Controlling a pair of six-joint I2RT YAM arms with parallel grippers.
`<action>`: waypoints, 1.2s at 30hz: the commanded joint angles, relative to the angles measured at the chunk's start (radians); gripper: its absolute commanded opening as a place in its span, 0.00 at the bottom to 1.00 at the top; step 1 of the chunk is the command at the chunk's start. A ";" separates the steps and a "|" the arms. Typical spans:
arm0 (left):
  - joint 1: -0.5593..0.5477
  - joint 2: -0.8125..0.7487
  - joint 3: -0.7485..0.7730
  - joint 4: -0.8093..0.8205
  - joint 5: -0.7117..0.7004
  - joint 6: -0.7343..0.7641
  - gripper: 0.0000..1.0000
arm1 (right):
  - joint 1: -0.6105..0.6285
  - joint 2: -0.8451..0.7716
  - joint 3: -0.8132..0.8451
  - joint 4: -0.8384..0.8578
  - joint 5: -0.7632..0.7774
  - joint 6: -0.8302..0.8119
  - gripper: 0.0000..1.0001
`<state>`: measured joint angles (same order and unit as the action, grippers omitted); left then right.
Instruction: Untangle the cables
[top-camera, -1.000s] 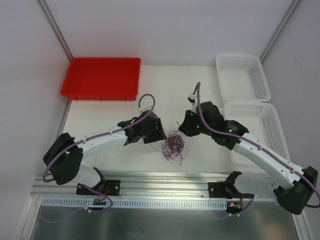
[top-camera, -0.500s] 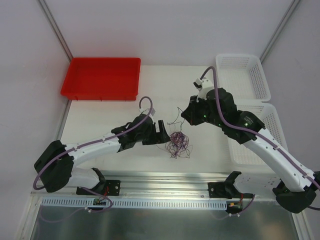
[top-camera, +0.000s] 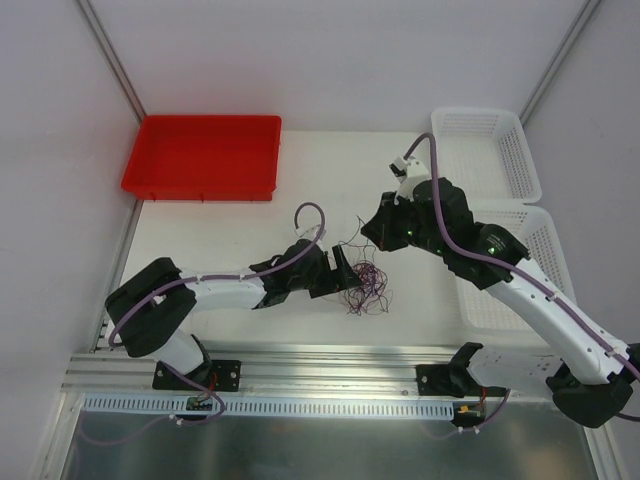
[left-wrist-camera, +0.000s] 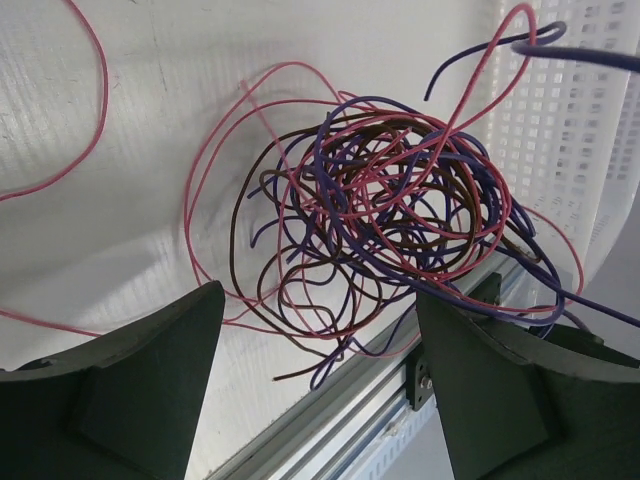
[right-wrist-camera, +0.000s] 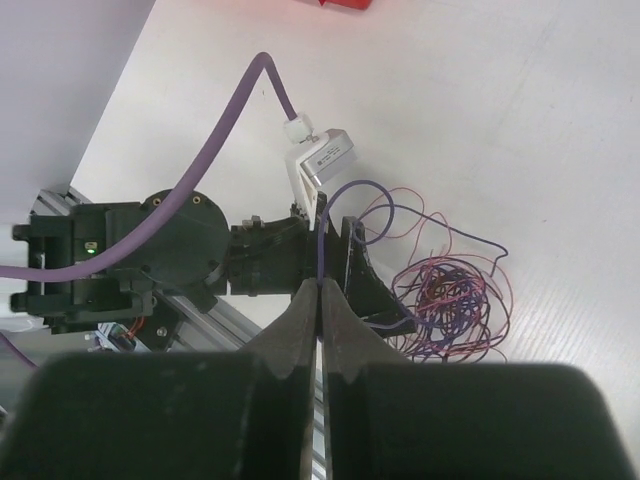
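jaws of the left gripper (left-wrist-camera: 318, 345) stand wide apart, facing the cables (left-wrist-camera: 390, 215) bunched at the centre of its wrist view; right gripper (right-wrist-camera: 319, 296) jaws pinch 1 purple cable (right-wrist-camera: 345, 186) leading off that tangle.

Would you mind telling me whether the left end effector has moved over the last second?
Yes: the left end effector has shifted right, away from the red tray, toward the white basket, nearer the cables.
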<state>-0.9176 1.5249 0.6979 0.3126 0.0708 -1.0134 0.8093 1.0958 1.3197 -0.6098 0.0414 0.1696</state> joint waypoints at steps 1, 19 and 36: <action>-0.009 0.029 -0.066 0.257 0.012 -0.114 0.78 | -0.001 -0.036 -0.023 0.073 0.003 0.065 0.01; -0.021 0.195 -0.049 0.381 -0.155 -0.145 0.00 | 0.027 -0.056 -0.079 0.124 -0.032 0.137 0.01; 0.193 -0.018 -0.061 -0.277 -0.419 -0.100 0.00 | -0.019 -0.171 0.205 -0.189 0.161 -0.050 0.01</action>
<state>-0.7944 1.5665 0.6731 0.1596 -0.2962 -1.1290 0.8074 0.9524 1.4776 -0.7349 0.1371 0.1799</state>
